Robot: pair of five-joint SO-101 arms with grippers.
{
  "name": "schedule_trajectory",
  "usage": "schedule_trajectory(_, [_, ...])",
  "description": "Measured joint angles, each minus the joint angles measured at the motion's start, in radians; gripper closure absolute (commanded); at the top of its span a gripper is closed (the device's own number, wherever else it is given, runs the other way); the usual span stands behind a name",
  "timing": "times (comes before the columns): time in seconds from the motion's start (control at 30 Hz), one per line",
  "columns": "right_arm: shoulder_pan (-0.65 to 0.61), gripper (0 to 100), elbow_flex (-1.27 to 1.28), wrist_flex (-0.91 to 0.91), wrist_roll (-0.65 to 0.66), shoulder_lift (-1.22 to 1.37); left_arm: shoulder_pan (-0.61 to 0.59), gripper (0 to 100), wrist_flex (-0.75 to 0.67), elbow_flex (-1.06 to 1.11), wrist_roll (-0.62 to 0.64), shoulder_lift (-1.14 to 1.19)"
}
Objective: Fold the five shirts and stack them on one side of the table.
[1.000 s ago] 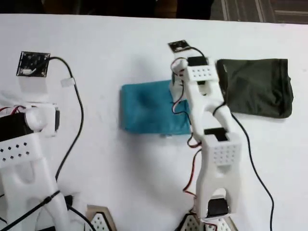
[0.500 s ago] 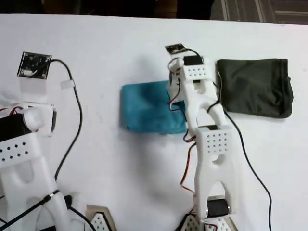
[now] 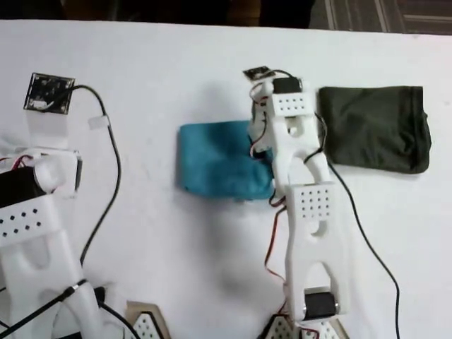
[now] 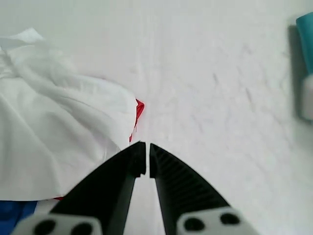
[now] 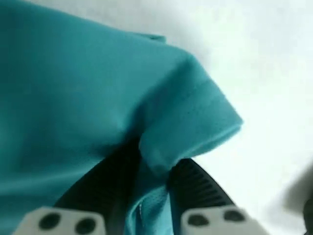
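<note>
A folded teal shirt [image 3: 220, 159] lies mid-table, and a folded dark green shirt [image 3: 378, 127] lies to its right. The right arm stretches over the teal shirt's right edge, where my right gripper [image 5: 152, 169] is shut on a fold of the teal shirt [image 5: 88, 88]. My left gripper [image 4: 147, 159] is shut and holds nothing, hovering over bare table beside a crumpled white shirt [image 4: 54, 127] with a red garment edge [image 4: 138, 115] peeking from under it. A sliver of blue cloth [image 4: 14, 210] shows below the white one. The teal shirt's edge [image 4: 305, 54] appears far off.
The left arm [image 3: 35, 226] stands at the table's left, with a black cable [image 3: 106, 176] looping across the white tabletop [image 3: 176, 63]. Black square camera modules sit on both wrists. Dark floor lies beyond the table's far edge.
The right arm has shifted slightly left and forward over the teal shirt's edge. The left arm has stayed nearly still.
</note>
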Motion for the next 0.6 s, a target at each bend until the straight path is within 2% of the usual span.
schedule_trajectory(0.37, [0.180, 98.1, -0.012, 0.009, 0.135, -0.163, -0.002, 96, 0.000, 0.000, 0.000, 0.000])
schedule_trajectory(0.6, [0.190, 98.1, -0.012, 0.009, 0.195, -0.290, -0.003, 96, 0.000, 0.000, 0.000, 0.000])
